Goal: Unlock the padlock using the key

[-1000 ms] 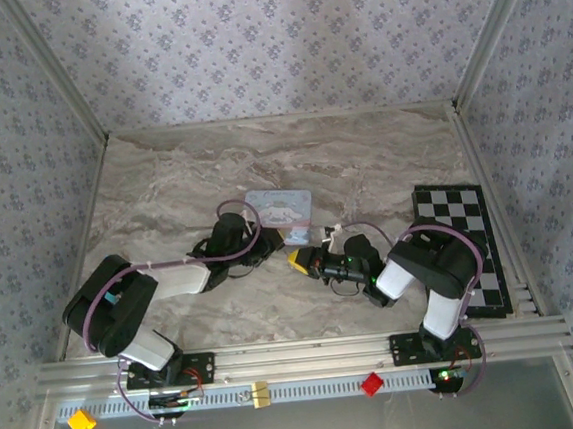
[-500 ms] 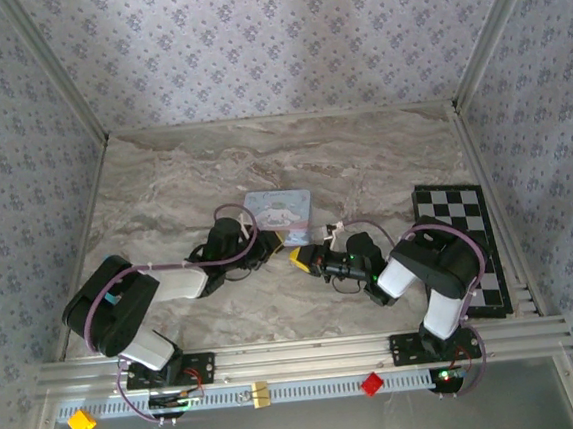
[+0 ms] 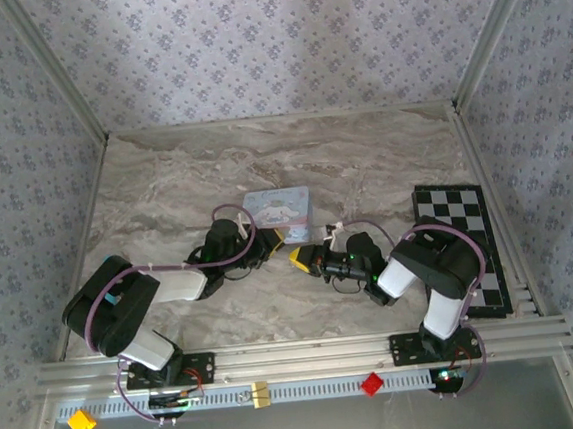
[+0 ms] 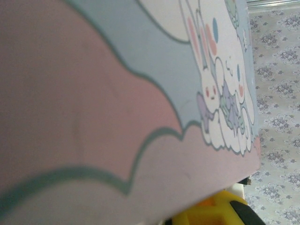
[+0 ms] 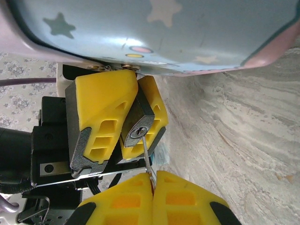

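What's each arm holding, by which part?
Left jaws clamp the padlock by its body sides; right jaws pinch the key at its back end, blade at keyhole.

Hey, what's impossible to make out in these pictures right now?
- Shackle of the padlock: right wrist view, hidden between the left gripper's fingers.
- Head of the key: right wrist view, buried in the shut right gripper.
- Keyhole, top view: too small.
- Left wrist view: blurred tin blocks the padlock.
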Motion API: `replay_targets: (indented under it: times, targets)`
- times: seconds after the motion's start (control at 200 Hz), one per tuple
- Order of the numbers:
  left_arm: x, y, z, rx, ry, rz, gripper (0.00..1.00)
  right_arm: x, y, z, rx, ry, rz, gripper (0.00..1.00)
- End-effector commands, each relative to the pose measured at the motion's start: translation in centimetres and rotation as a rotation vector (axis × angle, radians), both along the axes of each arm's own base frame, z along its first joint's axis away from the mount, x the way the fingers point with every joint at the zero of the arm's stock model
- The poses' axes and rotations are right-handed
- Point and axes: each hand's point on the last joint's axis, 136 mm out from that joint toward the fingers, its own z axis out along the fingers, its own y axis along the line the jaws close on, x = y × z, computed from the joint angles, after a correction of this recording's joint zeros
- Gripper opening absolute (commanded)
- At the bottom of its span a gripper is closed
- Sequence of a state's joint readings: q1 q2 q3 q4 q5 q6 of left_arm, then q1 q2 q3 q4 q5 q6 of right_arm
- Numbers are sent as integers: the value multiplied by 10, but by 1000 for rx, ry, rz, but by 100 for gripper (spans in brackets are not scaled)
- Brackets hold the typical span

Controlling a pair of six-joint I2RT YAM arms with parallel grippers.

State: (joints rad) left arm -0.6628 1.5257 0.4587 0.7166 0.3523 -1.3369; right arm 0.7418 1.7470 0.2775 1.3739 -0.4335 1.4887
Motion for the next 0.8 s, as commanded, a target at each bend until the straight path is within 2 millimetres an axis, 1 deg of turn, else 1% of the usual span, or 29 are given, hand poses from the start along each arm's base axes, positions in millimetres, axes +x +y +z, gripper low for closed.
replay_targets:
  times: [0.0, 0.235, 0.36, 0.59, 0.8]
  targets:
    - [3, -7, 34, -98, -79, -18, 0, 1, 1, 15, 36, -31, 2, 0]
    - [2, -7, 35, -109, -75, -19, 0, 0, 4, 16, 38, -37, 4, 0]
    - [2, -10, 40, -128, -76, -28, 0, 1, 5, 17, 39, -42, 6, 0]
    - [0, -12, 39, -136, -71, -34, 0, 1, 5, 18, 39, -43, 3, 0]
    - [0, -14, 34, -146, -64, -38, 0, 2, 5, 23, 49, -52, 1, 0]
